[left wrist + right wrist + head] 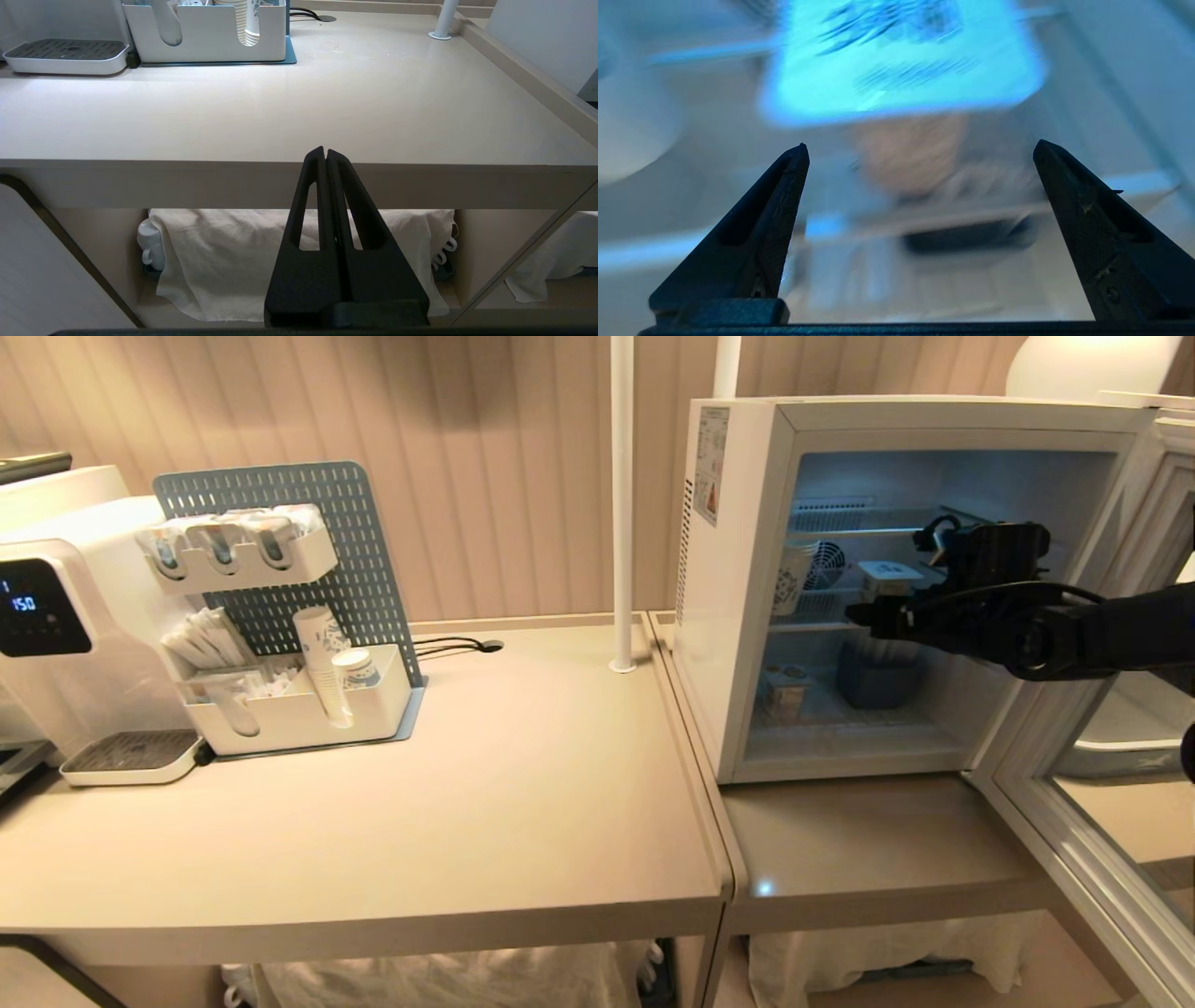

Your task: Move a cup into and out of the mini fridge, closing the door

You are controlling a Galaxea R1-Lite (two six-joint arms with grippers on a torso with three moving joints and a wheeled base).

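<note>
The mini fridge (pixel 738 616) is seen standing on the right-hand table (pixel 859 859), its back toward the wall, with the door (pixel 1102 859) swung wide open toward the table's right front edge. The right tool (pixel 864 613) has been reached inside the lit cabinet at the level of the middle wire shelf, pointing toward the back wall; its two fingers (pixel 784 186) are spread wide with nothing between them.

The cup (pixel 889 577) is judged to be the small white tub seen on that shelf, just above and slightly behind the tool's tip in the head view. In the right wrist view a pale, blurred squarish top (pixel 901 60) is seen straight ahead between the spread fingers, lying beyond their tips and not touching them. Whether the tub stands quite upright cannot be told, and its lid print is washed out by the fridge light. It looks squat, with no marked long axis, so a level approach from the front is judged suitable.

A second small tub (pixel 787 695) and a dark blue box (pixel 878 677) are seen on the fridge floor.

The left tool (pixel 325 156) is held pressed together and empty, low before the front edge of the left-hand table (pixel 299 116), well apart from the fridge; the right arm is clearly the nearer.
</note>
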